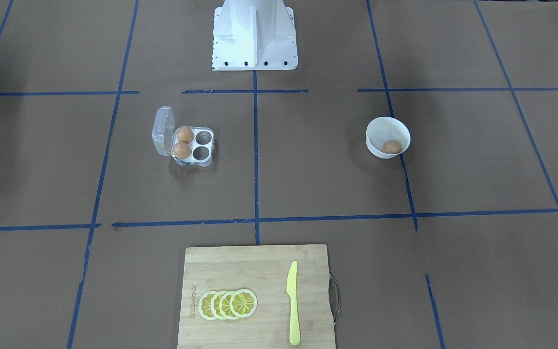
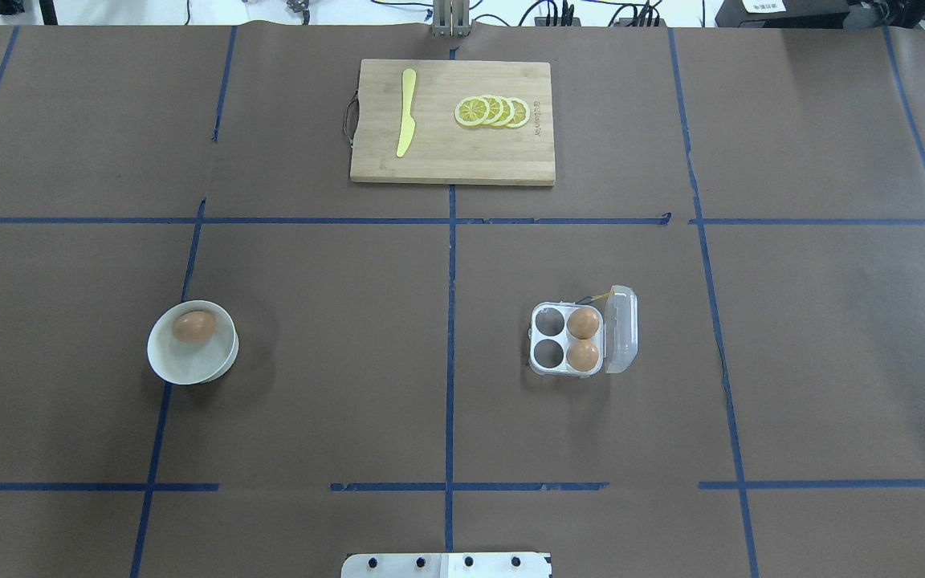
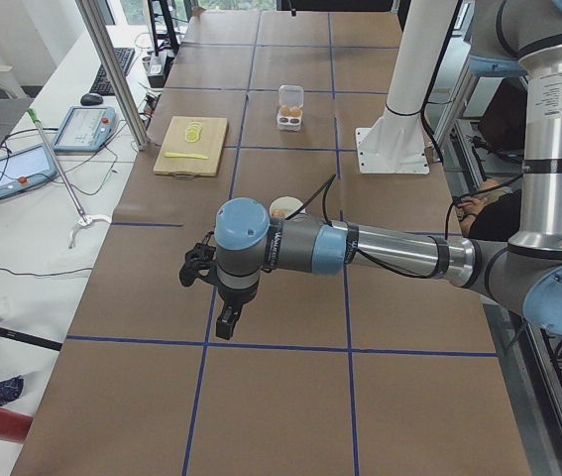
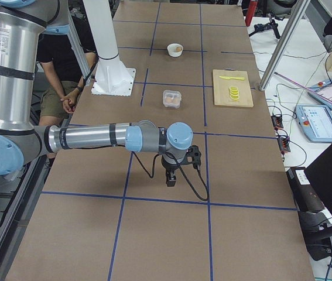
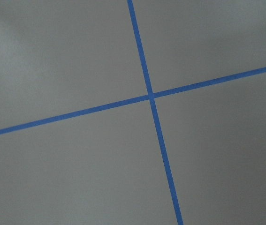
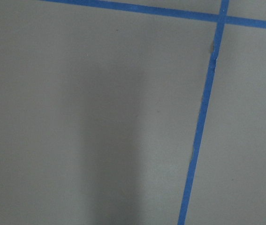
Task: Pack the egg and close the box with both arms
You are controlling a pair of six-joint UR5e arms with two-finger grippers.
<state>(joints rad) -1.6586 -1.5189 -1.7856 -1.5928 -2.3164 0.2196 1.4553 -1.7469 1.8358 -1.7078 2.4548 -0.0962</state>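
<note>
One egg point(image 2: 194, 326) lies in a round white bowl point(image 2: 186, 361) on the overhead view's left; it also shows in the front view point(image 1: 391, 147). The clear box point(image 2: 543, 368) stands open right of centre, lid point(image 2: 621, 329) up. Two eggs point(image 2: 584, 323) point(image 2: 583, 356) fill the cells by the lid; the two other cells are empty. My left gripper point(image 3: 226, 322) and right gripper point(image 4: 170, 178) hang well above bare table, far from box and bowl. They show only in the side views, so I cannot tell whether they are open or shut. Both wrist views show only brown paper and blue tape.
A wooden cutting board point(image 2: 462, 160) with a yellow knife point(image 2: 406, 120) and lemon slices point(image 2: 495, 111) lies at the far edge. The white pedestal point(image 1: 255, 39) stands at the robot's side. A person point(image 4: 60, 76) sits beside the table near the right arm.
</note>
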